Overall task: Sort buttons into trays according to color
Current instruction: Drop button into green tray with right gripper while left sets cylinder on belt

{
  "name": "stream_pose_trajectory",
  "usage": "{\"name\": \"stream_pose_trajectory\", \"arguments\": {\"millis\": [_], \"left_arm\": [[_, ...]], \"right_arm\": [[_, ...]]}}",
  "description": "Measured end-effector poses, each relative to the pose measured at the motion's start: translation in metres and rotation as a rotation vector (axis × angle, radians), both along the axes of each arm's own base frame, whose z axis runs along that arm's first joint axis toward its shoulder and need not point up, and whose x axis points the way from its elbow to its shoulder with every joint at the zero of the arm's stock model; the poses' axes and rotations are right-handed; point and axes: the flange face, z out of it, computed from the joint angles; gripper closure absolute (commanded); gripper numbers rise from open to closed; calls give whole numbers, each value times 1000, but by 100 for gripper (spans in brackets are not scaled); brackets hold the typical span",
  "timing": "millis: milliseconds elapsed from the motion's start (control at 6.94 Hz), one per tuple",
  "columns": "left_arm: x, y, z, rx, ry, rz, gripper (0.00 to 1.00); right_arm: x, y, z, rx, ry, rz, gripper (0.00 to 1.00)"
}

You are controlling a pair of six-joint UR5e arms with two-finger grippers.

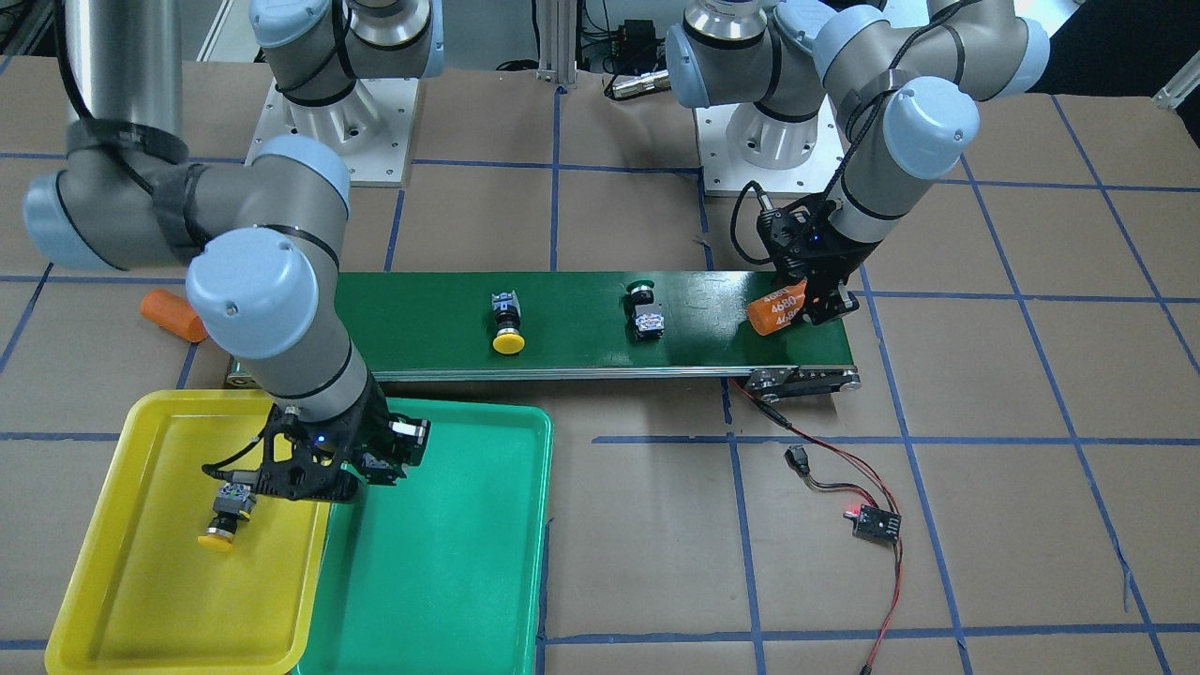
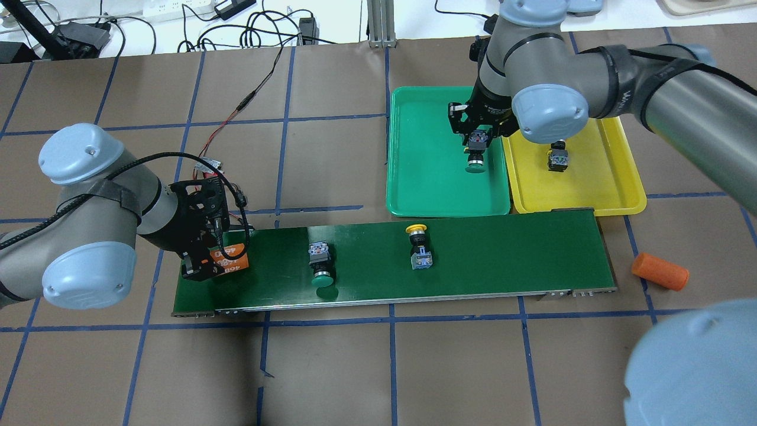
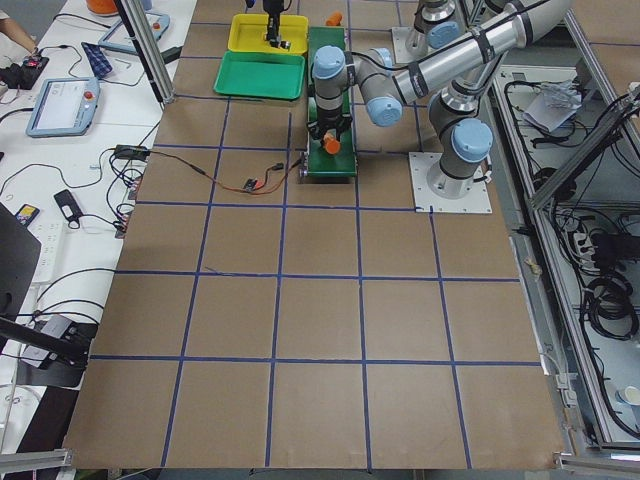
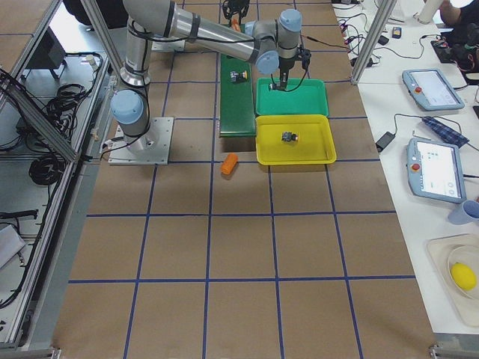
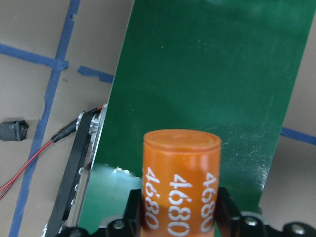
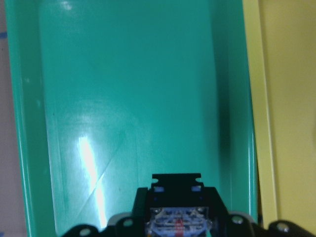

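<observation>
My right gripper point(image 2: 475, 148) hangs over the green tray point(image 2: 426, 183), shut on a green-capped button point(image 2: 475, 166); the right wrist view shows the button's contact block point(image 6: 176, 220) between the fingers. A yellow-capped button point(image 2: 557, 160) lies in the yellow tray point(image 2: 615, 177). On the dark green conveyor belt point(image 2: 502, 254) lie a yellow-capped button point(image 2: 419, 245) and a green-capped one point(image 2: 321, 267). My left gripper point(image 2: 220, 261) is at the belt's left end, opening around an orange cylinder point(image 5: 180, 182) marked 4680.
A second orange cylinder point(image 2: 659, 271) lies on the brown table beyond the belt's right end. Red and black wires run from the belt's motor end to a small controller board point(image 1: 877, 522). The two trays sit side by side against the belt's far edge.
</observation>
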Motion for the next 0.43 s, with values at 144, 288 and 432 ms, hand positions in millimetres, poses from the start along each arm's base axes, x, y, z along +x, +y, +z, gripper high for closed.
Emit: {"name": "stream_pose_trajectory", "arguments": {"millis": [144, 288, 432], "left_arm": [[-1, -2, 4, -8, -2, 23, 0], [0, -10, 17, -38, -1, 36, 0], [2, -26, 45, -72, -1, 74, 0]], "right_arm": [[1, -14, -21, -23, 2, -4, 50], [2, -20, -35, -26, 7, -4, 42], [2, -22, -43, -25, 12, -1, 18]]}}
